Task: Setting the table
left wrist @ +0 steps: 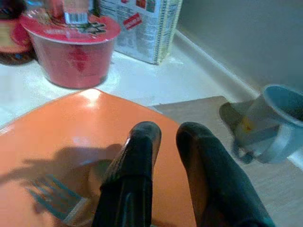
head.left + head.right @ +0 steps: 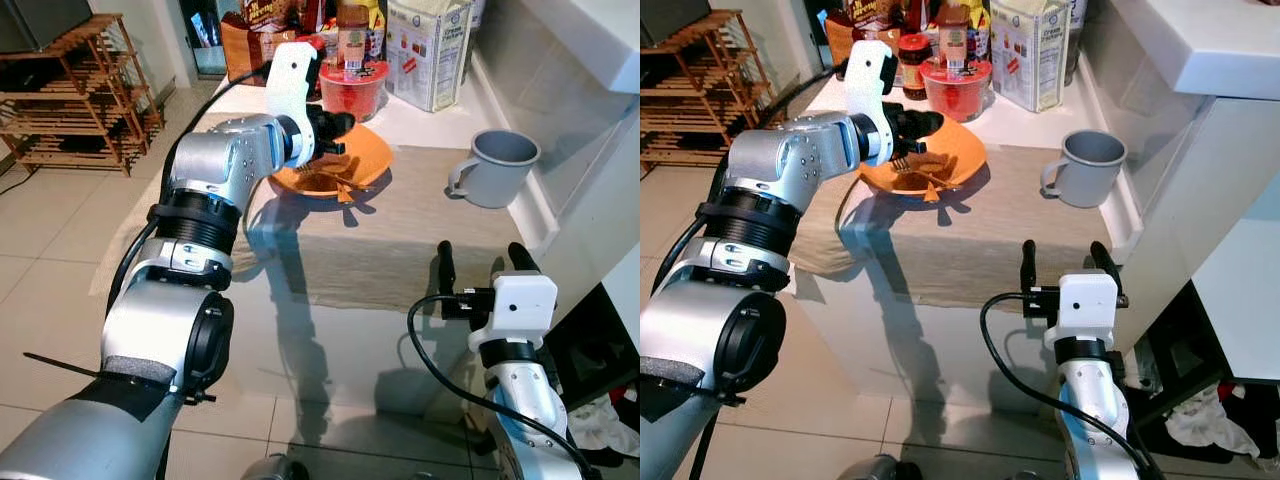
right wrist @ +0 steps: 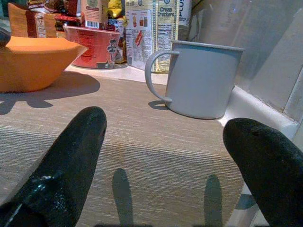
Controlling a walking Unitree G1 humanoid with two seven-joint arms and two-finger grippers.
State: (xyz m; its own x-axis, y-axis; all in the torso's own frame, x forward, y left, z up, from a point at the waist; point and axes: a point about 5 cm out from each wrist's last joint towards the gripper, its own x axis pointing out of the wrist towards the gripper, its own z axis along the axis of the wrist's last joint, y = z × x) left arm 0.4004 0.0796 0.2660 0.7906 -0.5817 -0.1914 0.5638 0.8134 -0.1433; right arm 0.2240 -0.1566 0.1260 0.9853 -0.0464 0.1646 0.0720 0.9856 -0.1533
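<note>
Starting over on the left: wooden rack (image 2: 75, 95) sitting on the tiled floor well off to the side, nothing to do with this. Then the left tool (image 1: 165, 142) hanging over the orange plate (image 2: 370, 150) at the back of the placemat (image 2: 400, 240), fingers (image 1: 137, 161) nearly together with just a slim gap, not clamping anything as far as the wrist view goes. Fork (image 1: 52, 201) lying in the plate just beside those fingers, tines pointing away from them, so probably going for the fork or fussing with where the plate sits, hard to call which. Behind the plate, crowding the back of the white bench (image 2: 420, 125): red tub (image 2: 352, 90) with a bottle on its lid, then the cracker box (image 2: 430, 50). Moving right, grey mug (image 2: 497, 165) standing upright at the mat's far right edge, handle facing left, close to the wall. Further right and nearer the camera, the right tool (image 2: 480, 265) hovering at the front edge of the bench, fingers spread wide, gripping nothing, pointing toward the mug. Guessing mid-way through laying out the place setting. Next up likely needing the left fingers spreading a bit, dropping onto the fork handle and pinching low, since the flat fork against a sloped plate looks slippery.
</note>
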